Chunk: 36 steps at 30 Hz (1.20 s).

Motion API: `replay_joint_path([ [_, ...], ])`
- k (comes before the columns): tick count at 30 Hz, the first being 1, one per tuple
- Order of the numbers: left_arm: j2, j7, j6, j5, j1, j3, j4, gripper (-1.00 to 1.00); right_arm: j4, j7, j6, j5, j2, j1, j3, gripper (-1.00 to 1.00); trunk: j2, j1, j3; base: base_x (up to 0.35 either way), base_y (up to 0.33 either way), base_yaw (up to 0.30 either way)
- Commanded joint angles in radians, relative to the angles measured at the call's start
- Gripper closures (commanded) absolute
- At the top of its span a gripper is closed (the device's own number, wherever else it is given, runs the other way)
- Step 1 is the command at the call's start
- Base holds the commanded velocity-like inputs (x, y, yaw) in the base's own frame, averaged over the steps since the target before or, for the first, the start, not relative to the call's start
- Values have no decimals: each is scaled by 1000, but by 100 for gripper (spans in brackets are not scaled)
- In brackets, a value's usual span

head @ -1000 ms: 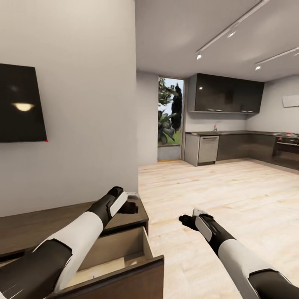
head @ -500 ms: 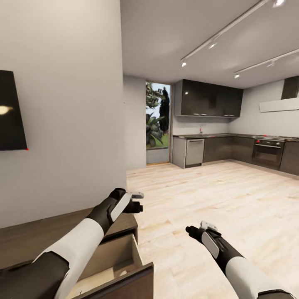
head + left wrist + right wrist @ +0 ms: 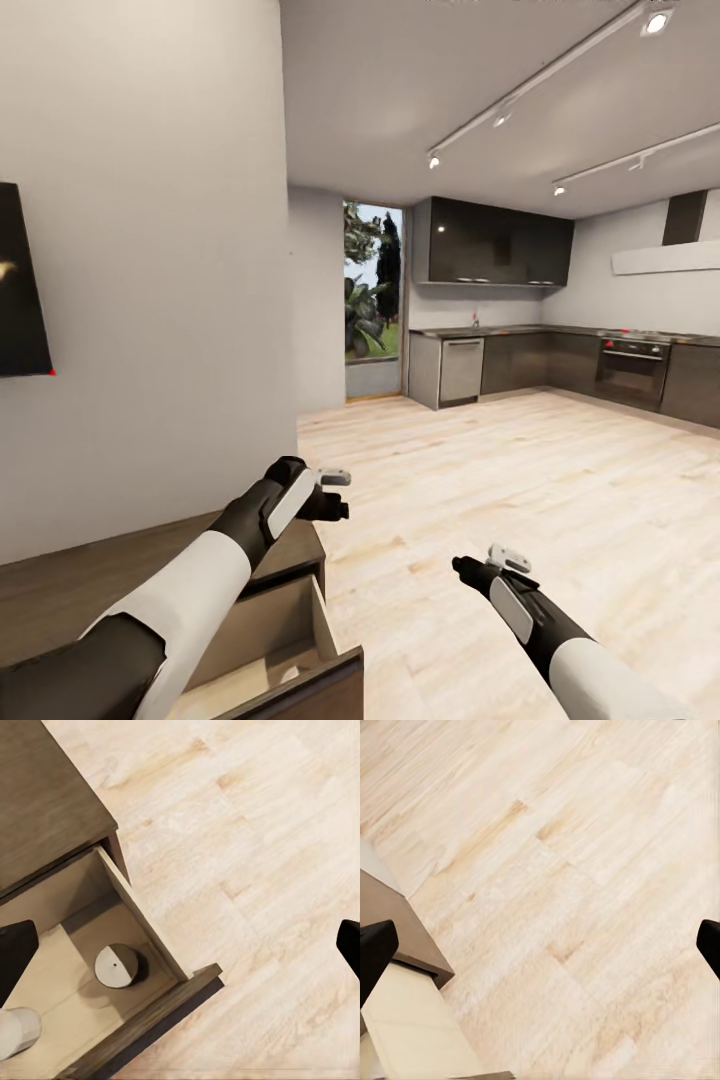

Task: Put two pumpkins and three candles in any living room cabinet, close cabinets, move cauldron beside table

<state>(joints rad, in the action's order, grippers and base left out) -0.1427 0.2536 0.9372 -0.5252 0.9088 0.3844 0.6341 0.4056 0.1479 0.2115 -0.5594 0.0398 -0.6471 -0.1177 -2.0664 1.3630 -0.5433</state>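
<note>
Left wrist view: the cabinet (image 3: 52, 802), a low dark-brown wood unit, occupies the left half of the frame, with one drawer (image 3: 142, 1001) pulled out at lower left. The drawer interior is pale beige. One candle (image 3: 116, 965), short, cylindrical and beige-grey, stands upright inside near the drawer's front corner; a dot marks the centre of its top face. A second candle (image 3: 16, 1031) lies at the lower-left edge, partly cut off by the frame. The two candles are apart from each other.

The left gripper (image 3: 180, 952) is wide open and holds nothing: its dark fingertips (image 3: 16, 956) sit at opposite frame edges, above the drawer and the floor beside it.

Head view: the cabinet (image 3: 110, 560) stands against the white wall at lower left, with the open drawer (image 3: 290, 675) at the bottom edge. The left arm crosses over it and hides most of the drawer interior. The left gripper (image 3: 335, 492) sits past the cabinet's end. The right gripper (image 3: 475, 565) hangs over bare plank floor (image 3: 520, 470) at lower centre-right; in the right wrist view its fingertips (image 3: 375, 949) stand far apart with nothing between them.

A dark wall screen (image 3: 20, 285) is at the left edge. A kitchen (image 3: 520, 350) with dark units fills the far right, beside a glazed door (image 3: 373, 290).
</note>
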Motion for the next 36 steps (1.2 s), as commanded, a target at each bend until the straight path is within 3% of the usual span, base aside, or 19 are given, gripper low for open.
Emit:
replay_joint_path([
  [1,0,9,11,-10,1,3,1,-100,3,8,4,-8,2,1,-8,-100,7,-4,2,0,0,-2],
  [4,1,8,34,-10,1,4,1,-100,5,9,3,-8,4,5,-8,-100,28,-16,11,0,0,-1],
  [12,1,6,67,-10,0,4,15,-100,5,9,3,-9,8,9,-9,-100,28,-16,12,0,0,-57],
  [22,0,9,69,-10,0,4,24,-100,4,-17,3,-10,25,16,-7,-100,28,-16,20,-16,-32,-241],
  [36,-1,10,69,-10,-1,4,25,-100,2,-40,3,-11,34,26,-7,-100,28,-16,31,-132,-204,-267],
])
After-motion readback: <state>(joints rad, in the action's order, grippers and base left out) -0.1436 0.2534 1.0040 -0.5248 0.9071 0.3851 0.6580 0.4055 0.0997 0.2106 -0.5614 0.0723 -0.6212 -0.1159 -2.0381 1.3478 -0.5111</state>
